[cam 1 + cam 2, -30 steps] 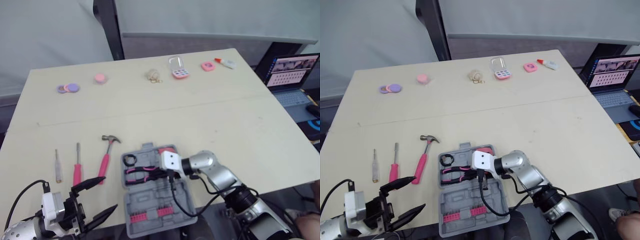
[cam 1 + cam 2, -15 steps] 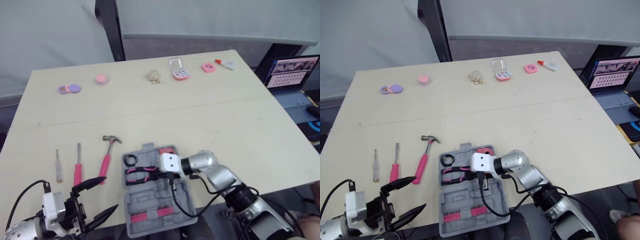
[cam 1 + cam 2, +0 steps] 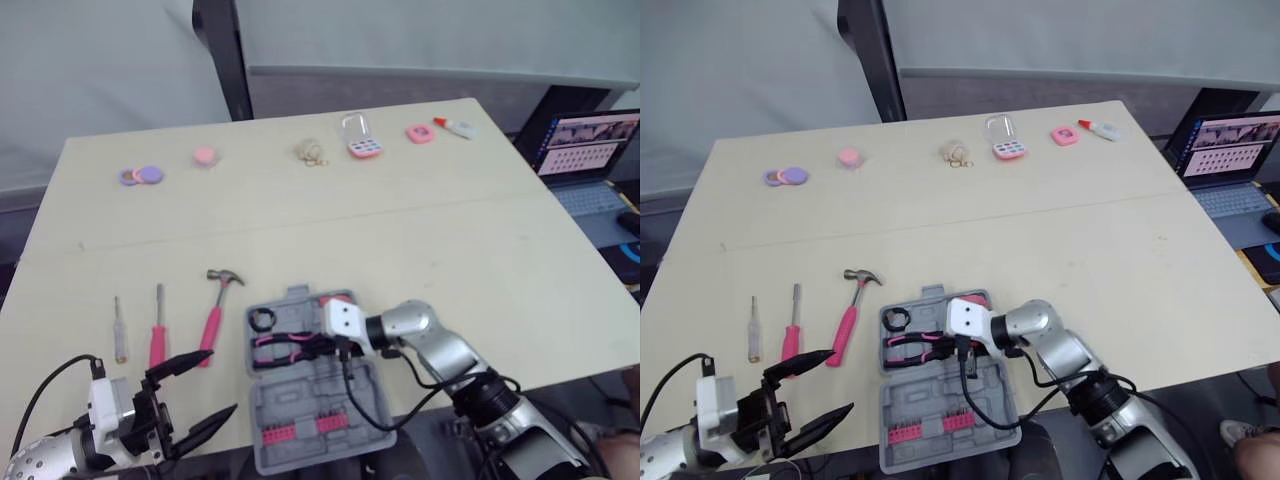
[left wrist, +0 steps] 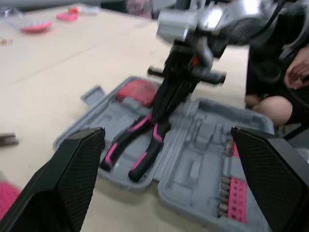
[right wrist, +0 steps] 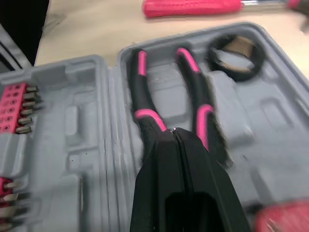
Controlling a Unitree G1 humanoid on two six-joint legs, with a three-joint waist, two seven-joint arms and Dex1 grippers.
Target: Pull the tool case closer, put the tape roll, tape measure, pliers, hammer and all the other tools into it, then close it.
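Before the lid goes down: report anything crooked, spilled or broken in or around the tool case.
Nothing spilled or broken. The pliers lie in the tool case with handles splayed, possibly not seated; the right tool, shut, has its tips at their pivot. Hammer, pink screwdriver and small screwdriver lie outside.

Silver arm (image 3: 432, 336), black right pincer (image 5: 175, 133), black cables (image 3: 348, 378)
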